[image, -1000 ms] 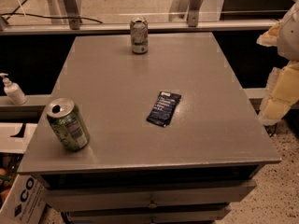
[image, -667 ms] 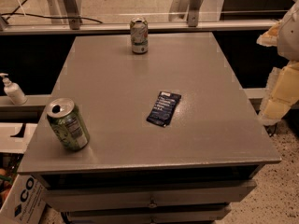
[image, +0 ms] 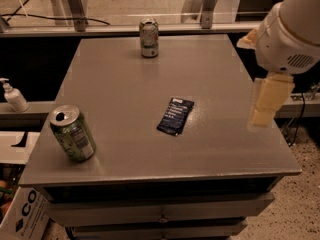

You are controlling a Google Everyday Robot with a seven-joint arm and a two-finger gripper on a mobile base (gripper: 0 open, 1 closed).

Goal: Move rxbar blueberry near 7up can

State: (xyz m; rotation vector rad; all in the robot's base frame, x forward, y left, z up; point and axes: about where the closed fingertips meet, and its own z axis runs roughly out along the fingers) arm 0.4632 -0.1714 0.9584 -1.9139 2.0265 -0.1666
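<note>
Item 1. Drawers (image: pixel 160 206): front of the table, nearest the camera, shut; lower rows cut off by the bottom edge.

Item 2. Cardboard box (image: pixel 20 211): floor, lower left, only a corner in view; its lettering cannot be read whole.

Item 3. Green can (image: pixel 72 134): near-left corner of the table (image: pixel 120 79), upright, top opened. Not part of the job.

Item 4. Snack bar (image: pixel 175 115): dark blue wrapper, lying flat near the middle of the table, slightly right of centre, turned at a slant. Nothing touches it. Its small print is too fine to read.

Item 5. Gripper (image: pixel 263 109): pale, hanging over the right edge of the table, well apart from the snack bar and above the surface. Whether it is open or closed cannot be told from this angle; it has hold of nothing, as far as can be seen. The arm (image: pixel 295 29) above it runs out of the upper right corner.

Item 6. Pump bottle (image: pixel 14 96): on a ledge left of the table, lower than its top.

Item 7. 7up can (image: pixel 149 37): upright at the far edge of the table, centre, well apart from the snack bar.

Status, as judged: the job is not begun in effect. The bar is unlifted and far from the can. Left to do: reach the bar, grasp it, carry it to the far edge, set it down beside the can.
</note>
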